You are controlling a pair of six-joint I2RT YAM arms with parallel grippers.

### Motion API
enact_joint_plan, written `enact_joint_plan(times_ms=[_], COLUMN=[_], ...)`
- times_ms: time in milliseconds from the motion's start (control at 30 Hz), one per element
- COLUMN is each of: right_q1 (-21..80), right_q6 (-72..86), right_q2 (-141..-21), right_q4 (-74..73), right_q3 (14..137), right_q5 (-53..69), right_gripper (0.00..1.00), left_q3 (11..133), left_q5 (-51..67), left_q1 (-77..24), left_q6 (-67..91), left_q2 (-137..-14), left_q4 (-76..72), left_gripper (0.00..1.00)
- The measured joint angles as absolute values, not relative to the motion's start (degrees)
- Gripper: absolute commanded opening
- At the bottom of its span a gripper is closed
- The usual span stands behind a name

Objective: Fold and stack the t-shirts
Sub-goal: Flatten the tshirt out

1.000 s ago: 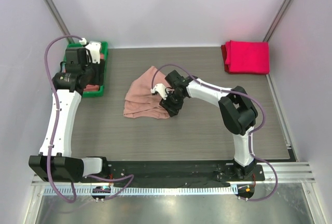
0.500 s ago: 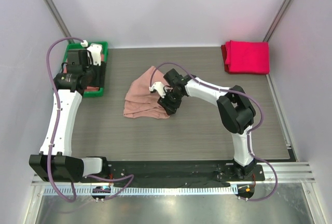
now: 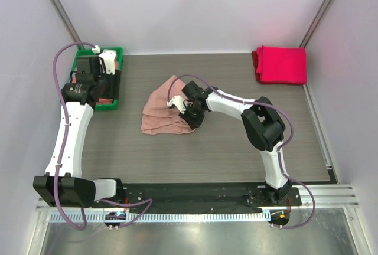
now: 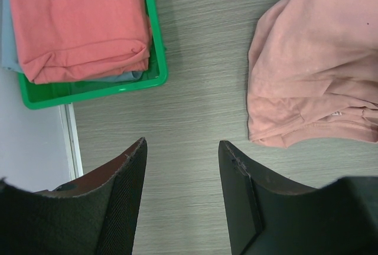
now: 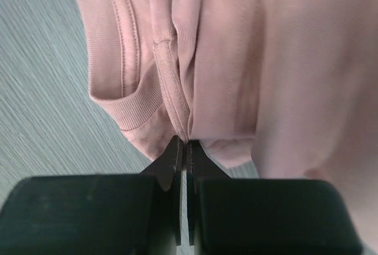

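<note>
My right pincer [image 5: 183, 149] is closed tight on a fold of the salmon-pink t-shirt [image 3: 160, 112], its tips nipping the cloth just beside the ribbed collar [image 5: 139, 104]. That shirt lies crumpled and partly folded near the middle of the desk [image 3: 224, 154], and the right arm reaches in low from the shirt's right side. My left pincer [image 4: 182, 149] hangs with its fingers apart, holding nothing, above bare desk between the shirt and the green bin [image 4: 155, 60]. In the bin I see a folded coral t-shirt [image 4: 77, 19] lying on top of a grey-blue one [image 4: 6, 42]. A folded magenta t-shirt [image 3: 282, 64] sits at the desk's far right corner, well apart from the rest.
</note>
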State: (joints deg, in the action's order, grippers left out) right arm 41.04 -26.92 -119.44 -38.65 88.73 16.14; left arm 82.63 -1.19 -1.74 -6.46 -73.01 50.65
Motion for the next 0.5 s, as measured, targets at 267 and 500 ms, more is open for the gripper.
enact_joint_plan(times_ms=[267,500], right_q1=[41.6,45.1], right_q6=[-32.8,-49.3], right_q2=[-104.7,-91.3], right_q4=[-40.4,-36.1], right_q3=[88.8,97.7], right_q5=[7.5,-3.0], right_gripper=[0.01,0.01], left_q3=[81.6,81.2], left_q5=[0.3,0.7], left_q1=[-1.7,-1.7], left_q6=[-6.4,-5.9], left_q2=[-72.9,-70.5], left_q4=[49.3,48.2], left_gripper=[0.53,0.53])
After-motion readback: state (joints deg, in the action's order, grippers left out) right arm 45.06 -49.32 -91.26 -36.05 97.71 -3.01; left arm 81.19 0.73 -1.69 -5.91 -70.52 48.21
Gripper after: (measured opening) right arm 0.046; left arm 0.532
